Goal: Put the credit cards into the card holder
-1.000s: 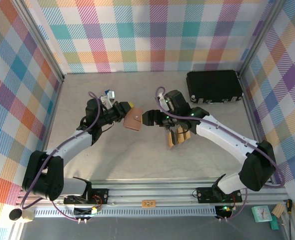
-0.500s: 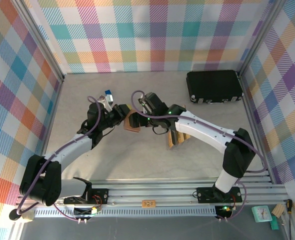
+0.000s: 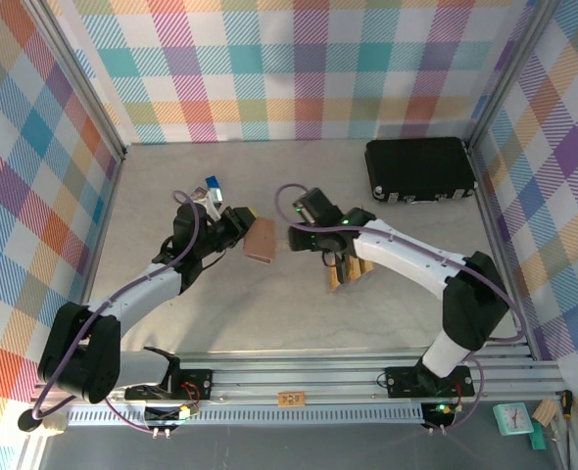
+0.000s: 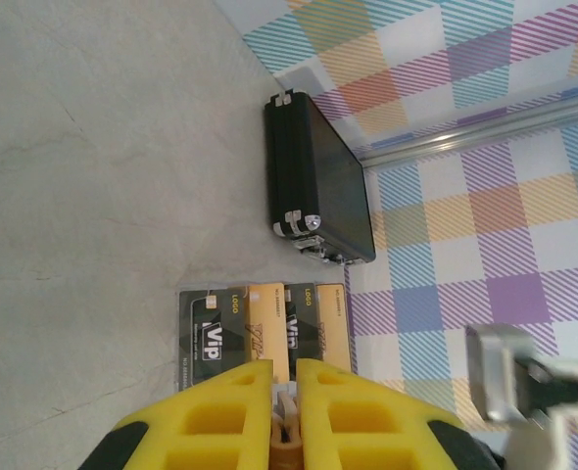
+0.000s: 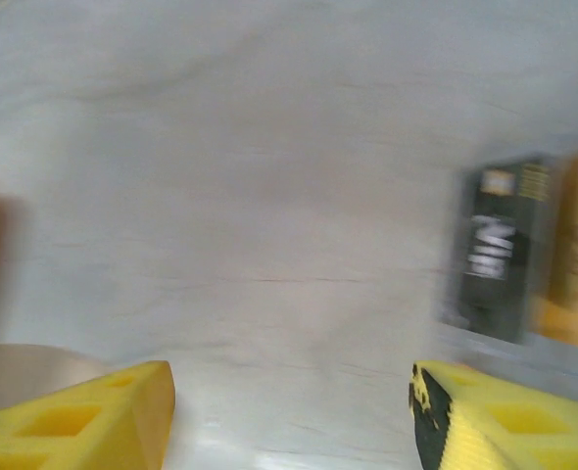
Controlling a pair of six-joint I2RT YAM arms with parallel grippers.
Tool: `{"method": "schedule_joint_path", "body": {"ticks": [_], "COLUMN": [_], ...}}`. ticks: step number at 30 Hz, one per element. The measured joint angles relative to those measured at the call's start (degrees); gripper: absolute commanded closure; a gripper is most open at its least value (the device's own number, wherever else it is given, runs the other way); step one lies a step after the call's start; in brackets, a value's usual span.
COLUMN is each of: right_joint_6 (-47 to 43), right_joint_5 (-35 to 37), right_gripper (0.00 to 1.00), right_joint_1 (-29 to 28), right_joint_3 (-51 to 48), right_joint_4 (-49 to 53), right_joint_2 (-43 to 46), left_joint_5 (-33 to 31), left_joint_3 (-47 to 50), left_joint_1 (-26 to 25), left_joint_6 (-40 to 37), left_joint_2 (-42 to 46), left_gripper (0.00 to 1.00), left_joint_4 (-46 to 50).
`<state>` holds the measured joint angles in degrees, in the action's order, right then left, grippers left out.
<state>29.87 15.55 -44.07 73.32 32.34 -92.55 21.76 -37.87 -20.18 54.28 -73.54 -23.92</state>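
Tan leather, soft and light by the look of it, sits in the left end effector [image 3: 241, 229], whose fingers are pressed together on one edge of the card holder [image 3: 262, 241]. The holder appears raised off the table [image 3: 269, 323], between the two arms. Held by one edge it will likely flop and twist, so it wants steadying near the pocket opening. Just to its right, the right end effector [image 3: 292, 238] has its fingers apart with nothing between them. Further right, partly under that arm, the credit cards [image 3: 339, 276] stand side by side, dark and gold. They look thin, stiff and slick. Standing upright, each is probably best pinched across its long edges.
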Motion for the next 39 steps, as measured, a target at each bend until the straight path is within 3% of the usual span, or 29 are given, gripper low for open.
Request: {"method": "schedule_joint_path", "body": {"ticks": [3,9,18,39], "right_joint_6": [-0.4,-0.1,9.1,20.6], "right_joint_5": [-0.8,-12.3,-28.9,-35.6], "right_gripper": [0.35,0.34,0.41,0.48], "right_joint_1": [4.2,3.5,3.2,3.2], "right_joint_3": [-3.2,-3.3,-10.9,-13.8], "right_joint_4": [0.6,-3.3,-18.8,-35.3], "right_joint_2": [4.5,13.0,10.7,2.5], "left_joint_5": [0.0,3.8,8.7,9.3], "left_joint_3": [0.0,-0.2,0.3,0.5], "left_joint_1": [0.1,3.0,6.9,6.9], "left_joint_6": [-0.9,0.4,12.6,18.0], "left_joint_2": [0.0,-3.0,-8.5,-7.1], "left_gripper": [1.00,1.00,1.00,1.00], "left_joint_4": [0.1,-3.5,-19.6,-23.2]}}
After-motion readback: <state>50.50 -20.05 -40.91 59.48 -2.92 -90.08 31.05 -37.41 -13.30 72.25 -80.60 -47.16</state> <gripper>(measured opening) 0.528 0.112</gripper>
